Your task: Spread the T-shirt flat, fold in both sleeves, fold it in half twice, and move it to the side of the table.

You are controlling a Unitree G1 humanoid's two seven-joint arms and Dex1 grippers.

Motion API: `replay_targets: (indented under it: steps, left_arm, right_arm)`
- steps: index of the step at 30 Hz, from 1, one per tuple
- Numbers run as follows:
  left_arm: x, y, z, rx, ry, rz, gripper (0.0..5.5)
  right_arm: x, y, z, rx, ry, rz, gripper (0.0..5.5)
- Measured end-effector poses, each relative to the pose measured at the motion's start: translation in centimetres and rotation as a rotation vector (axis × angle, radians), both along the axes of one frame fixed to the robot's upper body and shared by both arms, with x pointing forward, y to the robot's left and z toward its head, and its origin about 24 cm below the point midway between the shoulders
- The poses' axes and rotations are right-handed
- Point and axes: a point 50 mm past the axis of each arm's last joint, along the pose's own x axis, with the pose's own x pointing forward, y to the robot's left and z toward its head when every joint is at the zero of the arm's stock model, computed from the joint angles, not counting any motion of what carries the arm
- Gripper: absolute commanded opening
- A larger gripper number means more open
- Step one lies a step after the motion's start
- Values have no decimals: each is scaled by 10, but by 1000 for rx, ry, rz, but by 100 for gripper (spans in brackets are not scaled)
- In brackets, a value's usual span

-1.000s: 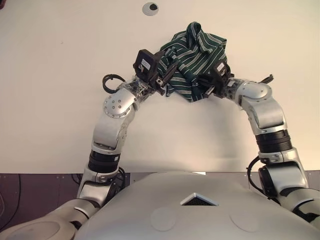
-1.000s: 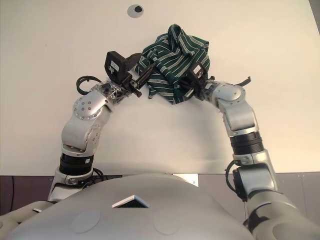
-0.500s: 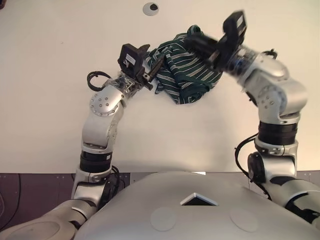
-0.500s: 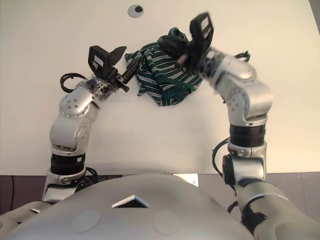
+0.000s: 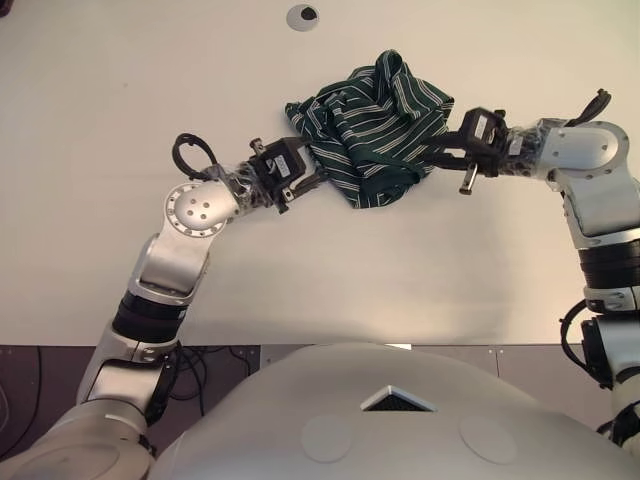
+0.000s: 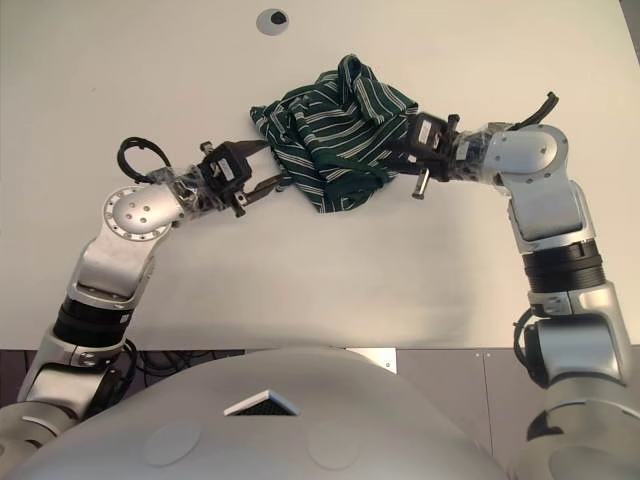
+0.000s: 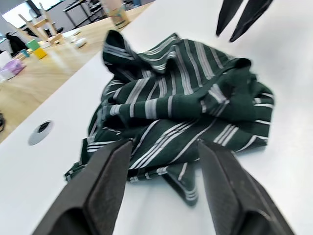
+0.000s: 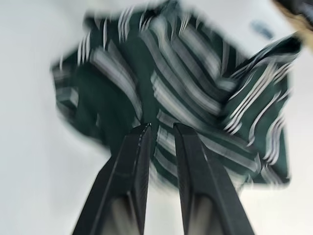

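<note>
1. The T-shirt (image 5: 370, 125) is judged to be light, soft and limp. It will sag and slide on the smooth surface, and it is not fragile. A hold on the bulk of the heap would only lift a lump, so it is better to pinch a free edge or corner. The loose flap on the lower left side of the heap and the outer edge on its right side look most suitable.
2. The cloth is dark green with thin white stripes. It lies as a crumpled heap with many folds, and no sleeve or collar can be told apart. It is not spread yet.
3. The heap sits in the upper centre of the head view, a little to the right of the middle.
4. The left gripper (image 5: 312, 178) is just beside the left edge of the heap. Its fingers are spread wide and hold nothing.
5. The right gripper (image 5: 445, 152) is at the right edge of the heap. Its fingers (image 8: 137, 161) have only a narrow gap, and I see no cloth caught in it.
6. Everything rests on a white table (image 5: 120, 250). A round cable hole (image 5: 301, 16) is near the top edge, well apart from the heap.
</note>
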Motion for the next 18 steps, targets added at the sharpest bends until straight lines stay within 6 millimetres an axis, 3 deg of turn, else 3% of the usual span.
replay_targets:
  steps: [2, 12, 18]
  left_arm:
    - [-1, -3, -2, 11, -3, -18, 240]
    - [-5, -8, -13, 51, -6, -26, 240]
    - [-6, -12, -13, 29, -6, -25, 240]
  right_arm:
    - [-1, -10, -5, -68, 15, 28, 85]
    - [8, -14, -19, -224, -46, 133, 85]
    - [13, -1, -23, -223, -118, 182, 85]
